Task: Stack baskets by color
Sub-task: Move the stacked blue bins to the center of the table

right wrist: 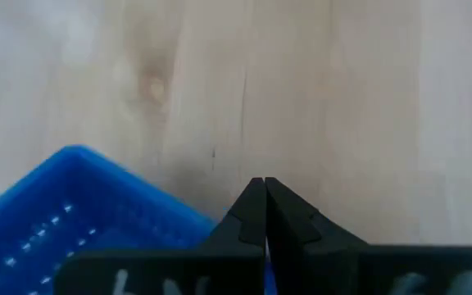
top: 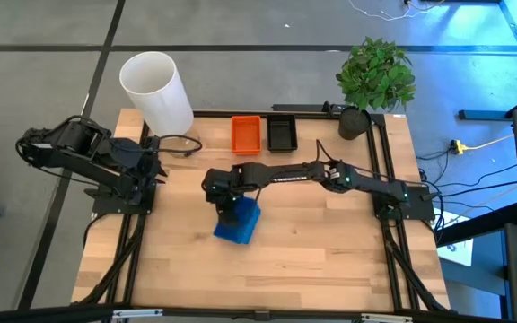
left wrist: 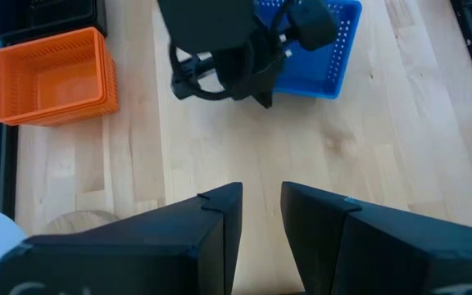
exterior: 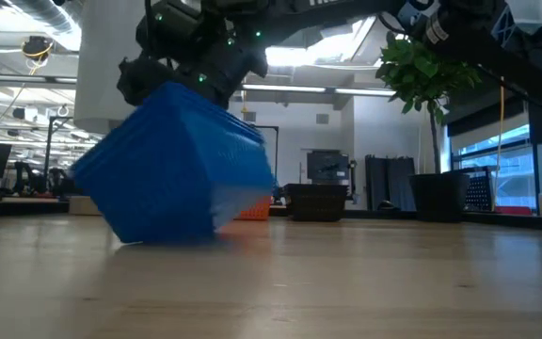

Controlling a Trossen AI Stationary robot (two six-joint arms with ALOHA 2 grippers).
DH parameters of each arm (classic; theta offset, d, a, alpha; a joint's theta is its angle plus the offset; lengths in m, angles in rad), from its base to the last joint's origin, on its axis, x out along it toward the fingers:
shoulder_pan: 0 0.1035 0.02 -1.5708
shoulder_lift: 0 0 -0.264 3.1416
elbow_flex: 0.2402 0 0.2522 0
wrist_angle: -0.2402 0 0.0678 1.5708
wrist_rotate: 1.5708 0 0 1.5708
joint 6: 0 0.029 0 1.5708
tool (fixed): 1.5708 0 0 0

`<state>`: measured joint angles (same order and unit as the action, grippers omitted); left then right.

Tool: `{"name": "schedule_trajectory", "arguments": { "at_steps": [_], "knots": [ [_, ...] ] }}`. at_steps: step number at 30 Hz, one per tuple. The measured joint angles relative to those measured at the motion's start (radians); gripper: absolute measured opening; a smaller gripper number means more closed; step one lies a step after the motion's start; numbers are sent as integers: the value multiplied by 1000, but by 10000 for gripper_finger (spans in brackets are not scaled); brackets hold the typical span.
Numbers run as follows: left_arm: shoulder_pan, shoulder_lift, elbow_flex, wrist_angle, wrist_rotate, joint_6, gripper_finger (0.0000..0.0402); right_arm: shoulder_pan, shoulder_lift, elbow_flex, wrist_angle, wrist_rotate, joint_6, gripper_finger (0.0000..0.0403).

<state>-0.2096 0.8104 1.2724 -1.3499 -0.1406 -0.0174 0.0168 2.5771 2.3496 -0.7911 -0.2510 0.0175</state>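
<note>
- From above we count one blue basket [top: 238, 224], under the right gripper [top: 231, 208]; one orange basket [top: 246, 134] and one black basket [top: 282, 132] beyond it.
- At table height we see the blue one tilted, one edge down.
- The right wrist shows its fingers pinching the blue rim.
- The left gripper [left wrist: 259, 215] is spread, empty.

Blue mesh basket [top: 239, 224]. Orange mesh basket [top: 246, 134]. Black basket [top: 282, 132]. White cylinder [top: 155, 91]. Green plant [top: 376, 74] in dark pot [top: 354, 122]. Pale wood table [top: 321, 242], striped grain. Arms dark.
</note>
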Motion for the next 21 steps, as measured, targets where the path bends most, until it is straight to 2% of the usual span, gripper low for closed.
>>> {"name": "schedule_trajectory", "arguments": {
  "at_steps": [10, 17, 21],
  "knots": [
    [0, 0, 0, -1, 0, 0, 78, 0, -69, 5, -26, -17, 6, 0],
    [0, 0, 0, -1, 0, 1, 78, 33, -207, 6, -245, -43, 30, 0],
    [0, 0, 0, -3, 0, 2, 78, 71, -230, 7, -393, -69, 59, 0]
  ]
}}
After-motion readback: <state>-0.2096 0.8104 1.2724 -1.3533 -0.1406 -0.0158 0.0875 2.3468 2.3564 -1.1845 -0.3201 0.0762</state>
